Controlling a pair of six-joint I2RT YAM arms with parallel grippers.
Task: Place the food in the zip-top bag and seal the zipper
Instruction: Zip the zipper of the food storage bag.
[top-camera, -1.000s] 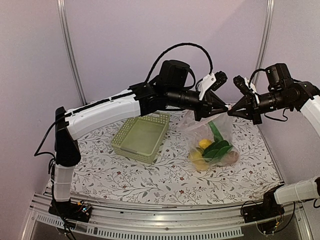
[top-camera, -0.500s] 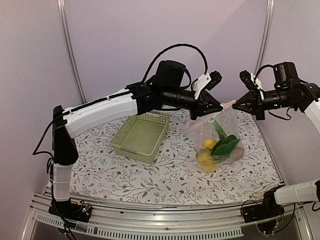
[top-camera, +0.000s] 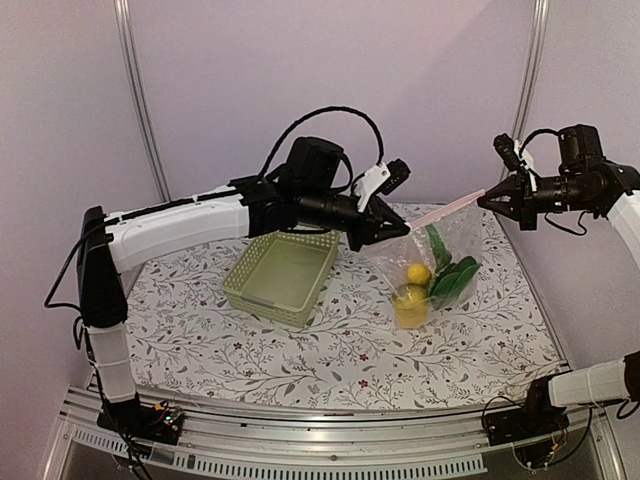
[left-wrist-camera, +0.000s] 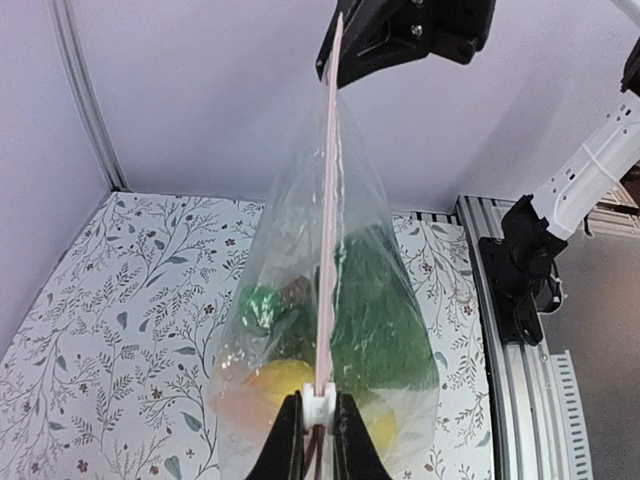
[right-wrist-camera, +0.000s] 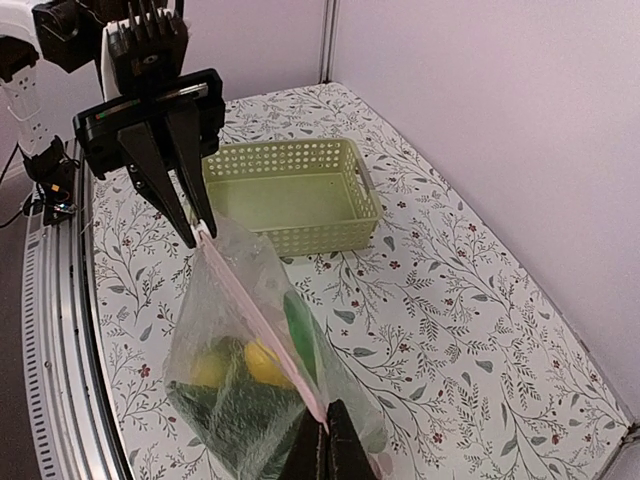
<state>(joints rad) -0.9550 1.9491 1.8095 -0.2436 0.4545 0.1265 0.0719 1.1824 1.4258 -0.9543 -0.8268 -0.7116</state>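
Note:
The zip-top bag hangs above the table between both grippers. Its pink zipper is stretched taut. The food sits in the bottom of the bag, yellow pieces and green leafy ones. My left gripper is shut on the white slider partway along the zipper. My right gripper is shut on the zipper's right end. In the left wrist view the zipper runs straight up to the right gripper, with the bag bulging on both sides. The right wrist view shows the food through the plastic.
A pale green lattice basket stands empty on the flowered cloth, left of the bag and under the left forearm. It shows beyond the bag in the right wrist view. Metal rails edge the table at the front.
The left gripper has slid left along the zipper and the right gripper has drawn away to the right. The strip between them is now long and taut, and the bag swung with it.

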